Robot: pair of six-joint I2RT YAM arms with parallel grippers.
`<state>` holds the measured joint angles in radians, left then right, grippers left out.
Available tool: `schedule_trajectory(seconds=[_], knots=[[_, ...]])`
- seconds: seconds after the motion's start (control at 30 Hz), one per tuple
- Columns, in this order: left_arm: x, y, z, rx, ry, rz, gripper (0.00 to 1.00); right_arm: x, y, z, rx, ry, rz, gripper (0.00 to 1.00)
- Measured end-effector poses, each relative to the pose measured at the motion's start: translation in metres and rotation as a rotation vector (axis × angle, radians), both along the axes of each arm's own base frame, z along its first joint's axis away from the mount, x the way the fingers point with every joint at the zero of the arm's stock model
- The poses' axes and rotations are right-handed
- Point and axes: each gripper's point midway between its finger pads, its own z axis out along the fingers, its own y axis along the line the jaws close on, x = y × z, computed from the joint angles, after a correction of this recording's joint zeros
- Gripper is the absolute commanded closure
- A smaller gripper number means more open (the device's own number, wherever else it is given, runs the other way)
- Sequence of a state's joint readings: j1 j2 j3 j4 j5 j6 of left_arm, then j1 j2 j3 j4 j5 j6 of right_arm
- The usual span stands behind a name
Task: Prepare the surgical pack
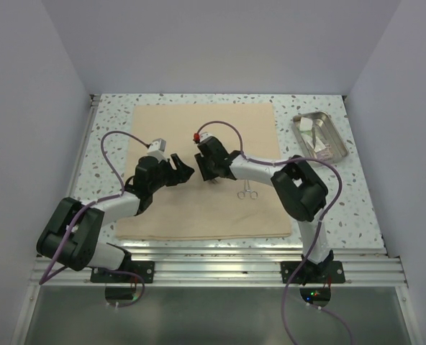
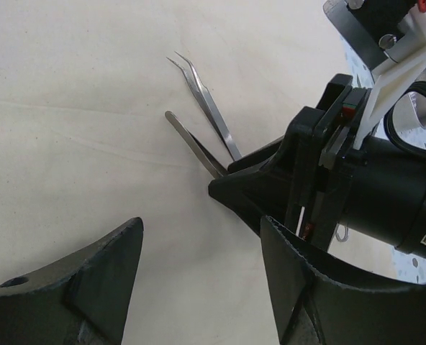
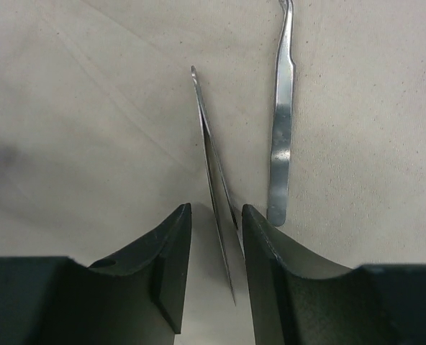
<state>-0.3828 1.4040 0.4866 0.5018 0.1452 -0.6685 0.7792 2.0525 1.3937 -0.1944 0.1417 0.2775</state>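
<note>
The pack is not yet wrapped. Its tan cloth (image 1: 198,208) lies flat and open in the middle of the top view, on the speckled surface (image 1: 112,122). The steel tray (image 1: 340,147) stands apart from the cloth at the upper right and has what look like packets inside. A ring-handled instrument (image 1: 247,192) lies on the cloth, right of centre.

The step in hand seems to be taking up one of the loose instruments. In the right wrist view the right fingers (image 3: 270,273) stand low on either side of the straight tweezers (image 3: 211,154), which is turned on its edge. One finger looks to touch it, while a thin gap shows at the other, so I cannot tell if the grasp is made. The curved tweezers (image 3: 281,129) lies just beside it on the cloth, its blunt end close to the same finger. The left fingers (image 2: 91,280) are spread wide and hold nothing, hovering near the right arm's fingers at the centre of the cloth.

I judge that the next move calls for a firm and centred pinch on the thin steel. It also calls for a straight lift, so that the curved tweezers is not dragged along. Where the tweezers should then go I cannot judge from here.
</note>
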Motion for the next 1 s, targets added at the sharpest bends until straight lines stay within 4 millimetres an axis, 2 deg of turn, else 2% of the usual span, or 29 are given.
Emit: schedule_trajectory(seconds=[0.2, 0.37, 0.53, 0.7, 0.83, 1.0], knots=[[0.0, 0.001, -0.001, 0.002, 0.002, 0.004, 0.3, 0.001, -0.001, -0.004, -0.014, -0.001, 0.005, 0.75], [0.0, 0.001, -0.001, 0.002, 0.002, 0.004, 0.3, 0.002, -0.001, -0.005, -0.022, -0.006, 0.017, 0.96], [0.0, 0.001, -0.001, 0.002, 0.002, 0.004, 0.3, 0.002, 0.0, -0.005, -0.021, -0.008, 0.024, 1.0], [0.0, 0.001, -0.001, 0.002, 0.002, 0.004, 0.3, -0.001, -0.003, 0.001, -0.011, -0.014, 0.019, 1.0], [0.0, 0.001, -0.001, 0.002, 0.002, 0.004, 0.3, -0.003, -0.019, 0.03, 0.005, -0.069, -0.05, 1.0], [0.0, 0.001, -0.001, 0.002, 0.002, 0.004, 0.3, 0.002, -0.063, 0.097, 0.075, -0.221, -0.313, 1.0]])
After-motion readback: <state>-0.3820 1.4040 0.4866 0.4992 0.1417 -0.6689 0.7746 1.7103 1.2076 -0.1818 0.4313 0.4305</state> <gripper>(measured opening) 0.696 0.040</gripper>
